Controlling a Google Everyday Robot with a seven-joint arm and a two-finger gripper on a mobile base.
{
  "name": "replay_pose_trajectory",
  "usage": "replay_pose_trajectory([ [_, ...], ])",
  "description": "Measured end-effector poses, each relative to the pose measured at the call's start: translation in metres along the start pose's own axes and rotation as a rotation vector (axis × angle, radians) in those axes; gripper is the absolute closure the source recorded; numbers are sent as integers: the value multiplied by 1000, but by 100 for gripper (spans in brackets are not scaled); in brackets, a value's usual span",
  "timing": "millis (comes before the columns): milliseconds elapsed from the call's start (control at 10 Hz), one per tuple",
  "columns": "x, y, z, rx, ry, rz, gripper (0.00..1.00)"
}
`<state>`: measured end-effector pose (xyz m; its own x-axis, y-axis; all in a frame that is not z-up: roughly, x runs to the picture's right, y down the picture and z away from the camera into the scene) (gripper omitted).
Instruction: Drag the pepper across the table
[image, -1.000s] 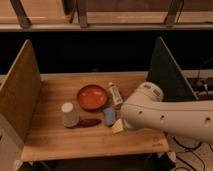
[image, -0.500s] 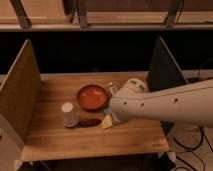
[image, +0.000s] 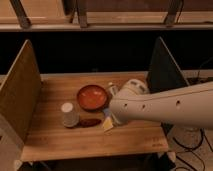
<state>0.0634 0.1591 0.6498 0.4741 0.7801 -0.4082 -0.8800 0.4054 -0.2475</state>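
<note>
Butcher-block planks of the table (image: 55, 142) are running across the near ground in front of you, with upright boards (image: 20, 95) flanking both sides. Just beyond the bare front strip, the pepper (image: 90, 122) is lying flat, a small dark reddish-brown pod tapering toward its ends, just right of the white cup (image: 69, 114). Your gripper (image: 116, 120) is hovering high near the pepper's right end, largely hidden under the white arm (image: 165, 106), jaws standing spread wide, beside a sponge (image: 106, 124). Farther back, the orange-red bowl (image: 92, 97) is resting.
</note>
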Motion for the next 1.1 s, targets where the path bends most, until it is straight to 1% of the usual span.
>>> replay_pose_trajectory([
  [100,5,4,-2,2,21,-68,20],
  [300,22,13,-13,4,94,-284,20],
  [400,25,17,-19,-7,100,-366,20],
  [500,25,21,-32,-27,84,-466,20],
  [600,27,22,-40,-40,74,-526,20],
  [800,26,26,-51,-54,52,-609,20],
  [900,26,27,-54,-58,46,-631,20],
  [1000,25,27,-53,-58,42,-634,20],
  [1100,20,21,-48,-47,33,-644,20],
])
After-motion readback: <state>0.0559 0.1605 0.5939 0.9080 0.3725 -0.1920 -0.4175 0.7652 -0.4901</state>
